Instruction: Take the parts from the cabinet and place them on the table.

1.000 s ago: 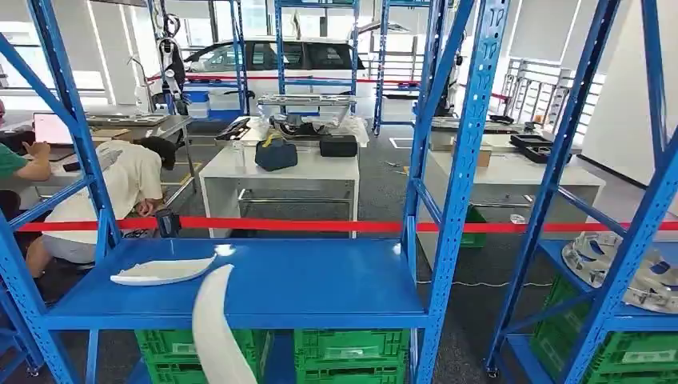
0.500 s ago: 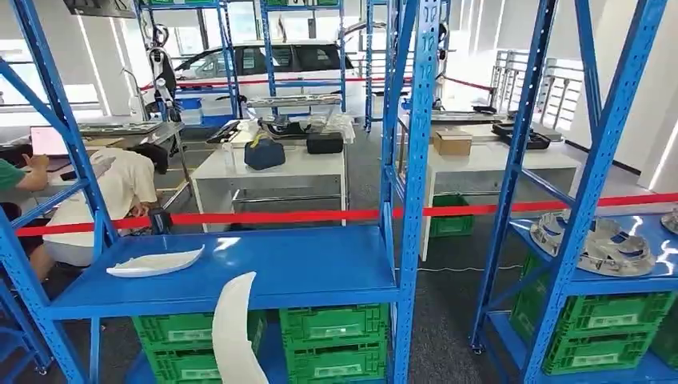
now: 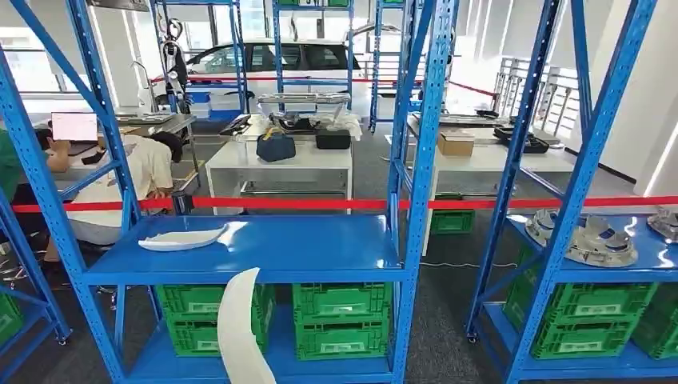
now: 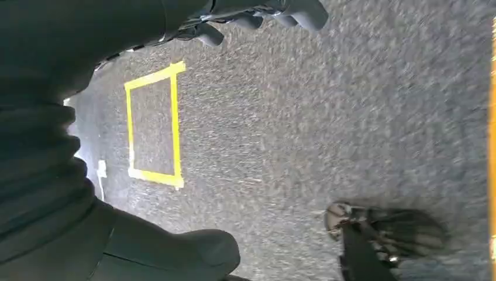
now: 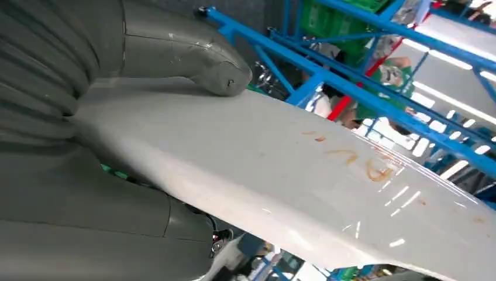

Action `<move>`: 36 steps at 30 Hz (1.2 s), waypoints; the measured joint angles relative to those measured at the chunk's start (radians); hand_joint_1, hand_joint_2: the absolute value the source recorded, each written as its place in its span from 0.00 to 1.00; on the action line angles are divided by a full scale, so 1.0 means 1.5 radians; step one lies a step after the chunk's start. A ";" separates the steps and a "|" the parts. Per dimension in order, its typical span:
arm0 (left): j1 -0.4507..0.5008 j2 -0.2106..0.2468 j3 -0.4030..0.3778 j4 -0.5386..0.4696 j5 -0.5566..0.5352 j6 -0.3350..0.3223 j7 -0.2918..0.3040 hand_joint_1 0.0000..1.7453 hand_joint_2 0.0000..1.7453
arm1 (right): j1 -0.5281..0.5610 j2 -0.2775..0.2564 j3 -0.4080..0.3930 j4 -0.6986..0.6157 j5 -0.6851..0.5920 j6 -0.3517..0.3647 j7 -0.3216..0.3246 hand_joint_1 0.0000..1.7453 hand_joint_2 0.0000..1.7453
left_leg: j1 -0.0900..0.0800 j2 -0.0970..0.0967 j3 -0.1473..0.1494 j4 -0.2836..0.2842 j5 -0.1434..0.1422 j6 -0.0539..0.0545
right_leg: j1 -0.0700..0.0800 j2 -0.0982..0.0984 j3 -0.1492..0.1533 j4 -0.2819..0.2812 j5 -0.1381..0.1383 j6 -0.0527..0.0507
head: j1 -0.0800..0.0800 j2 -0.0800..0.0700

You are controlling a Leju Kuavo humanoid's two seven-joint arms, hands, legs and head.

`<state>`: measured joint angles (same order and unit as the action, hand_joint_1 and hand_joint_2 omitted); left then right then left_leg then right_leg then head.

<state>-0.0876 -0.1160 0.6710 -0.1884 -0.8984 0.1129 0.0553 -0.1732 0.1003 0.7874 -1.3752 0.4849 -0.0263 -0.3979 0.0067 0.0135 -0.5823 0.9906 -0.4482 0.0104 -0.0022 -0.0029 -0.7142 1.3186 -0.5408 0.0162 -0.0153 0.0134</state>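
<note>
My right hand [image 5: 70,193] grips a long curved white panel [image 5: 304,175], with the thumb [image 5: 193,64] pressed on its face. In the head view that panel [image 3: 238,328] rises from the bottom middle, in front of the blue cabinet shelf [image 3: 320,248]. A second white panel [image 3: 182,238] lies flat at the left of that shelf. My left hand [image 4: 88,222] hangs over grey floor with its fingers [image 4: 263,14] and thumb apart and nothing between them.
Green crates [image 3: 340,320] fill the rack's lower level. A neighbouring blue rack on the right carries round metal parts [image 3: 596,236]. Red barrier tape [image 3: 320,204] runs behind the racks. A person [image 3: 128,176] crouches at the back left beside white tables [image 3: 280,160].
The whole picture has shifted, so the camera moved: the rack now sits slightly farther off and more of the right rack shows. The held panel stays at the bottom middle.
</note>
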 joint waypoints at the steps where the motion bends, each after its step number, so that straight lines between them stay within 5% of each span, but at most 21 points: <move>1: 0.000 -0.001 0.000 0.000 -0.007 0.000 0.004 0.00 1.00 | 0.001 -0.001 -0.003 0.000 0.000 0.000 0.000 1.00 1.00 | 0.001 0.000 -0.015 0.006 0.006 -0.002 | 0.000 0.000 0.033 -0.034 0.025 0.000 | 0.002 0.000; 2: -0.001 -0.002 0.000 0.000 -0.010 -0.001 0.006 0.00 1.00 | 0.001 -0.002 -0.005 0.000 0.000 -0.001 0.000 1.00 1.00 | 0.001 0.000 -0.029 0.012 0.013 -0.005 | 0.000 0.000 0.080 -0.092 0.035 -0.001 | 0.010 0.000; 4: -0.003 -0.003 0.000 -0.001 -0.010 -0.006 0.007 0.00 1.00 | 0.002 -0.002 -0.009 -0.001 0.000 -0.001 0.000 1.00 1.00 | 0.000 0.000 -0.043 0.020 0.023 -0.013 | 0.004 0.002 0.159 -0.215 -0.014 -0.010 | 0.015 0.000; 8: -0.003 -0.004 -0.001 -0.001 -0.017 -0.007 0.005 0.00 1.00 | 0.012 -0.003 -0.014 -0.001 0.000 -0.004 0.000 1.00 1.00 | 0.002 0.000 -0.048 0.011 0.049 -0.031 | 0.003 0.001 0.137 -0.220 0.009 -0.030 | 0.024 0.000; 10: -0.003 -0.004 -0.001 -0.001 -0.019 -0.007 0.005 0.00 1.00 | 0.013 -0.003 -0.014 -0.001 0.000 -0.006 0.000 1.00 1.00 | 0.005 -0.005 -0.066 0.053 -0.017 -0.033 | 0.002 -0.001 0.125 -0.220 0.024 -0.043 | 0.023 0.000; 12: -0.004 -0.005 -0.001 -0.001 -0.023 -0.008 0.005 0.00 1.00 | 0.016 -0.003 -0.016 -0.001 0.000 -0.007 0.000 1.00 1.00 | 0.006 -0.006 -0.088 0.152 -0.090 -0.038 | 0.004 -0.001 0.108 -0.219 0.040 -0.044 | 0.024 0.000; 13: -0.004 -0.005 -0.001 -0.001 -0.023 -0.008 0.005 0.00 1.00 | 0.019 -0.003 -0.017 -0.001 0.000 -0.007 0.000 1.00 1.00 | 0.006 -0.006 -0.094 0.198 -0.107 -0.040 | 0.005 -0.001 0.096 -0.218 0.048 -0.043 | 0.024 0.000; 14: -0.004 -0.005 -0.001 -0.001 -0.023 -0.012 0.002 0.00 1.00 | 0.022 -0.003 -0.018 -0.001 0.000 -0.008 0.000 1.00 1.00 | 0.006 -0.006 -0.091 0.222 -0.098 -0.040 | 0.005 -0.001 0.084 -0.216 0.053 -0.042 | 0.024 0.000; 17: -0.005 -0.004 -0.006 -0.002 -0.039 -0.021 -0.012 0.00 1.00 | 0.031 -0.003 -0.024 -0.001 0.005 -0.010 0.001 1.00 1.00 | 0.006 -0.005 -0.019 0.153 -0.022 -0.040 | 0.003 -0.002 0.054 -0.206 0.070 -0.035 | 0.024 0.000; 18: -0.006 -0.004 -0.009 -0.003 -0.045 -0.021 -0.012 0.00 1.00 | 0.033 -0.003 -0.025 -0.002 0.006 -0.011 0.001 1.00 1.00 | 0.007 -0.002 0.024 0.098 -0.028 -0.039 | 0.002 -0.005 0.048 -0.201 0.073 -0.032 | 0.024 0.000; 19: -0.009 -0.005 -0.013 -0.003 -0.045 -0.022 -0.012 0.00 1.00 | 0.035 -0.003 -0.027 -0.003 0.006 -0.011 0.001 1.00 1.00 | 0.002 0.007 0.069 0.031 -0.061 -0.038 | 0.007 -0.007 0.043 -0.194 0.075 -0.029 | 0.022 0.000; 20: -0.013 -0.005 -0.013 -0.003 -0.045 -0.023 -0.015 0.00 1.00 | 0.036 -0.003 -0.028 -0.004 0.006 -0.011 0.000 1.00 1.00 | 0.000 0.007 0.074 0.005 -0.079 -0.027 | 0.008 -0.009 0.042 -0.191 0.078 -0.024 | 0.022 0.000; 23: -0.013 -0.005 -0.013 -0.003 -0.042 -0.026 -0.024 0.00 1.00 | 0.041 -0.004 -0.029 -0.004 0.010 -0.010 -0.002 1.00 1.00 | 0.001 -0.003 0.063 0.005 -0.068 -0.008 | 0.006 -0.021 0.040 -0.197 0.092 -0.011 | 0.023 0.000; 25: -0.011 -0.006 -0.014 -0.003 -0.045 -0.026 -0.021 0.00 1.00 | 0.042 -0.005 -0.029 -0.004 0.011 -0.011 -0.002 1.00 1.00 | 0.003 -0.008 0.059 0.005 -0.057 0.002 | 0.003 -0.006 0.025 -0.163 0.055 -0.002 | 0.023 0.000; 27: -0.011 -0.005 -0.014 -0.004 -0.041 -0.026 -0.021 0.00 1.00 | 0.043 -0.006 -0.030 -0.004 0.012 -0.010 0.000 1.00 1.00 | 0.002 -0.015 0.046 0.007 -0.047 0.005 | 0.001 -0.004 -0.014 -0.062 -0.008 0.002 | 0.023 0.000; 29: -0.011 -0.005 -0.015 -0.003 -0.043 -0.028 -0.020 0.00 1.00 | 0.043 -0.006 -0.030 -0.004 0.013 -0.010 0.004 1.00 1.00 | 0.001 -0.026 0.034 0.011 -0.041 0.004 | 0.002 -0.003 -0.036 0.015 -0.035 0.001 | 0.023 0.000; 30: -0.011 -0.005 -0.016 -0.003 -0.049 -0.028 -0.017 0.00 1.00 | 0.042 -0.006 -0.030 -0.003 0.017 -0.012 0.008 1.00 1.00 | 0.001 -0.032 0.030 0.013 -0.039 0.003 | 0.002 -0.002 -0.027 0.005 -0.027 -0.001 | 0.023 0.000; 32: -0.013 -0.005 -0.024 -0.003 -0.064 -0.028 -0.002 0.00 1.00 | 0.040 -0.003 -0.030 -0.003 0.028 -0.012 0.015 1.00 1.00 | 0.000 -0.047 0.026 0.018 -0.038 0.001 | 0.003 0.006 0.036 -0.089 0.018 -0.009 | 0.023 0.000; 33: -0.016 -0.004 -0.027 -0.003 -0.066 -0.028 0.004 0.00 1.00 | 0.037 0.001 -0.030 -0.004 0.033 -0.012 0.019 1.00 1.00 | 0.000 -0.054 0.025 0.019 -0.037 0.000 | 0.004 0.024 0.075 -0.155 0.041 -0.016 | 0.023 0.000; 34: -0.017 -0.007 -0.029 -0.003 -0.066 -0.028 0.006 0.00 1.00 | 0.033 0.005 -0.029 -0.005 0.035 -0.011 0.022 1.00 1.00 | 0.003 -0.057 0.022 0.020 -0.036 -0.002 | 0.001 0.063 0.093 -0.191 0.032 -0.027 | 0.022 0.000; 36: -0.024 -0.005 -0.030 -0.005 -0.058 -0.028 0.003 0.00 1.00 | 0.029 0.008 -0.029 -0.007 0.036 -0.009 0.029 1.00 1.00 | 0.006 -0.070 0.015 0.020 -0.030 -0.013 | 0.007 0.049 0.093 -0.198 0.037 -0.025 | 0.024 0.000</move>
<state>-0.1240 -0.1236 0.6268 -0.1957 -0.9853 0.0702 0.0603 -0.1295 0.1125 0.7431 -1.3863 0.5390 -0.0393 -0.3548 0.0162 -0.0918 -0.5603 1.0202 -0.4939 -0.0089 0.0083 0.0708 -0.5749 1.0219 -0.4845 -0.0214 0.0206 0.0134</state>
